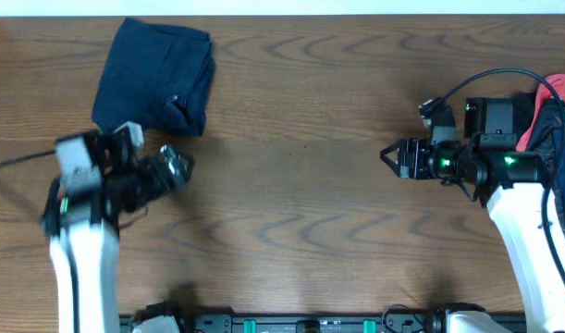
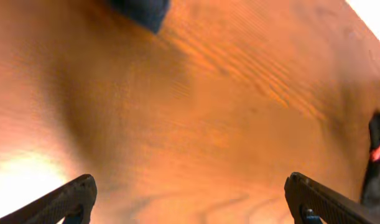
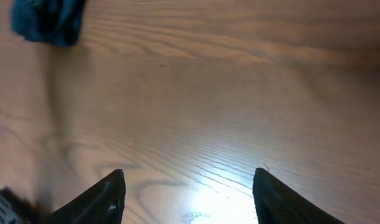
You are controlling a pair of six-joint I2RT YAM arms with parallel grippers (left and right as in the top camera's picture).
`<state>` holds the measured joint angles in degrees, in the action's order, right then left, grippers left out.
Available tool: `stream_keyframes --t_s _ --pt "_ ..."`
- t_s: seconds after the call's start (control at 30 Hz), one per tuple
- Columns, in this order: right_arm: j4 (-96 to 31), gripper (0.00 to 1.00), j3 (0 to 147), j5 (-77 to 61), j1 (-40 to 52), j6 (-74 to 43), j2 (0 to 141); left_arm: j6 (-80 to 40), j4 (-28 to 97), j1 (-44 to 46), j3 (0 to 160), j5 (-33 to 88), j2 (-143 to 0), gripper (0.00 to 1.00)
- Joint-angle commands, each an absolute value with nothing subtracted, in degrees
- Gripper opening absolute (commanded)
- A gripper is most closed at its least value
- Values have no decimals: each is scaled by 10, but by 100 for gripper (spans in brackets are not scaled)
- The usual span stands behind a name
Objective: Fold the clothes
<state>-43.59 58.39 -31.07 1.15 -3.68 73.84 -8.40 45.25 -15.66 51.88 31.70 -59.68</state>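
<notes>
Shorts [image 1: 157,79] lie folded in a compact bundle on the counter [image 1: 300,213]. Left jaws are spread wide and empty, near the shorts' front edge, not touching it. Right jaws are apart, gripping nothing, well away from the shorts over bare counter.

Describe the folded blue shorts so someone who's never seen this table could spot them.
Look at the wooden table, toward the robot's far left corner. There lies a dark navy bundle, the shorts, folded into a compact rectangle, just beyond the left end effector. It is the only cloth on that side; the other fabric, at the right edge, shows red.
</notes>
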Motion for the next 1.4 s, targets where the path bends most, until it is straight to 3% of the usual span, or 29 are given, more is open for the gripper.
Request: stream_keyframes --t_s 0.0,0.17,0.2,0.23,1.37 --pt "-423 66 601 -318 37 5 683 -3 498 -149 520 277 -490 98" --pt "-387 72 601 -298 53 -22 620 56 545 -148 520 271 -345 98" --pt "-379 80 601 -298 53 -32 610 63 547 -148 520 271 -327 98" --pt "-374 99 601 -298 53 -39 603 70 548 -148 520 271 -313 98" --pt "-400 99 600 -315 52 -2 569 75 553 -148 518 271 -296 98"
